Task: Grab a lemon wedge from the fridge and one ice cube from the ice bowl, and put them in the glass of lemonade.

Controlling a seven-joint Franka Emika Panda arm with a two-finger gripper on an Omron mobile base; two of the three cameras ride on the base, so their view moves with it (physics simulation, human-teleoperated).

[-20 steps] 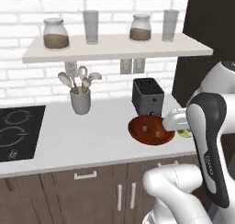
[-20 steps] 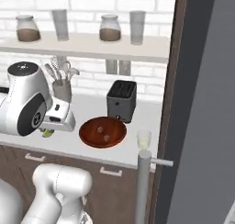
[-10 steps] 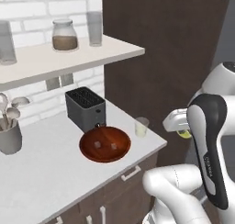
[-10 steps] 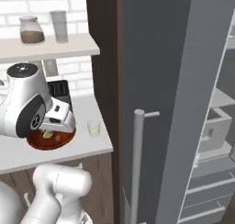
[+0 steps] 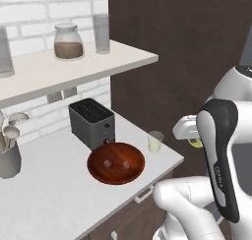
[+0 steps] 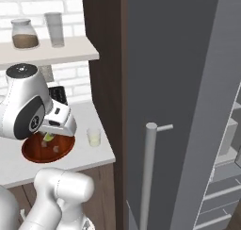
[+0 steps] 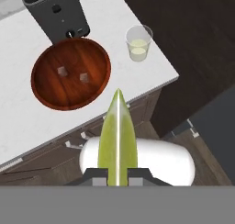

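I have the lemon wedge (image 7: 118, 136) pinched in the claw (image 7: 118, 172), the two tips closed on its thick end so that the pointed end sticks out ahead of the hand. In the hand view it hangs off the front edge of the bench (image 7: 27, 122), above the dark cabinet fronts, not over the bench top. The glass of lemonade (image 7: 138, 42) stands near the bench corner, just beside the ice bowl (image 7: 71, 74) but apart from it, and two ice cubes (image 7: 71, 73) lie in that bowl. A dark toaster (image 7: 56, 12) sits right behind the bowl.

My worry is the drop. The wedge is tiny and the glass mouth is narrow, so if I let go before I am squarely above the rim, I judge it lands on the bench or in the bowl, or falls to the floor. The grip is only on one end of a slick piece, so a quick swing could let it twist or slide out.

The glass is light and close to the bench edge; coming in low, the claw or the protruding wedge tip could nudge it over. From the right base view, the fridge (image 6: 188, 106) door stands open at my right, and a wide swing of the arm that way could strike it.
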